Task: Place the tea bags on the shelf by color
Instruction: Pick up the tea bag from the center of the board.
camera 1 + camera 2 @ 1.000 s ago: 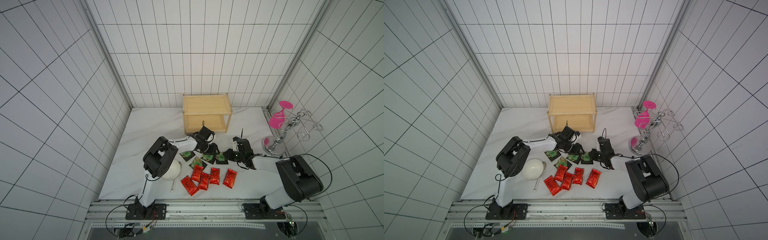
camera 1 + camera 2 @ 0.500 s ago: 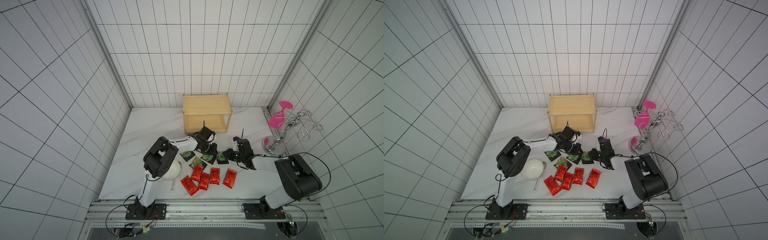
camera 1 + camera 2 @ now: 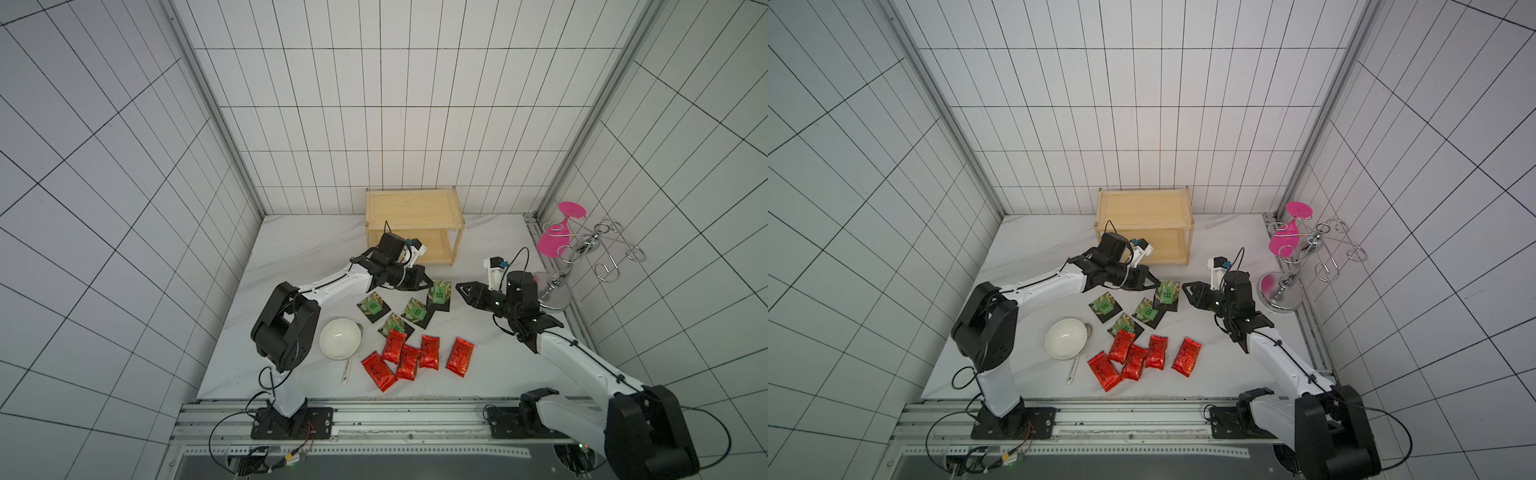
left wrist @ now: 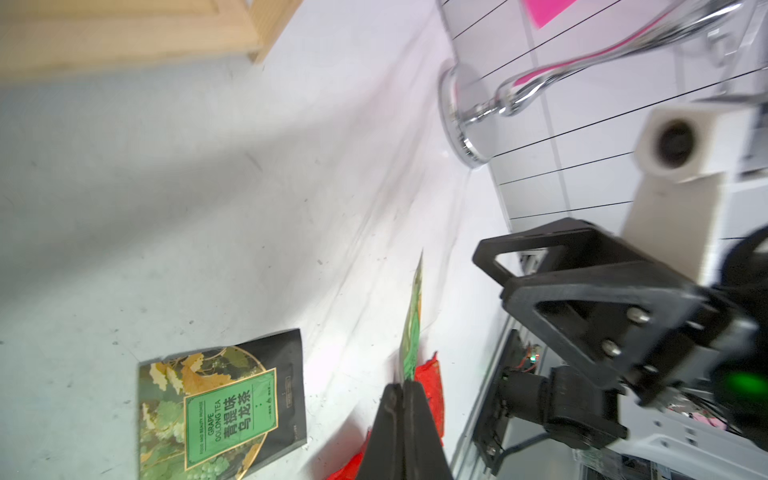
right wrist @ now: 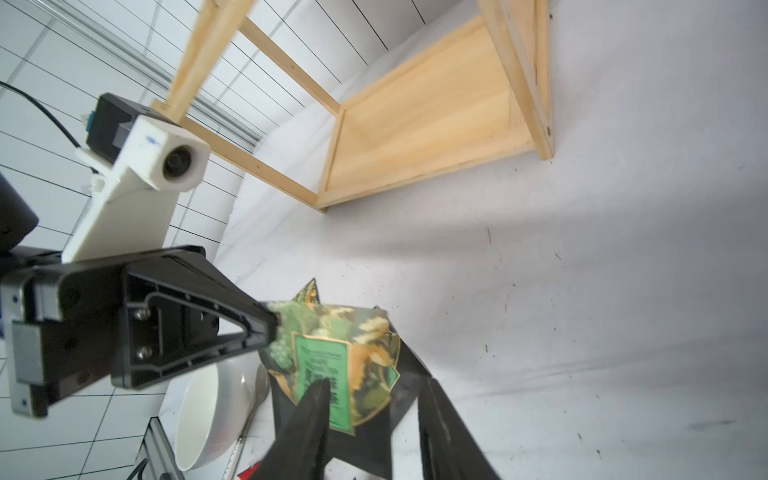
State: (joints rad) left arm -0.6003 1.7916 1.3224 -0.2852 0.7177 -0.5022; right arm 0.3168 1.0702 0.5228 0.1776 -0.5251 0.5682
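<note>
Tea bags (image 3: 415,311) are spread over the table (image 3: 299,257). One black tea bag (image 3: 439,290) (image 3: 1167,291) is pinched by its edge in the left claw (image 3: 428,285) (image 4: 402,388), whose jaws are pressed together on it so that it stands tilted up off the table. The right claw (image 3: 462,290) (image 3: 1188,289) sits just beside that bag, on the side away from the left claw, with its fingers (image 5: 307,419) parted and gripping nothing. Three more black bags lie flat near the left claw, toward the robot's base. Five red pouches (image 3: 460,356) lie farther that way, near a white bowl (image 3: 340,344). Behind the left claw stands the shelf (image 3: 411,208).
</note>
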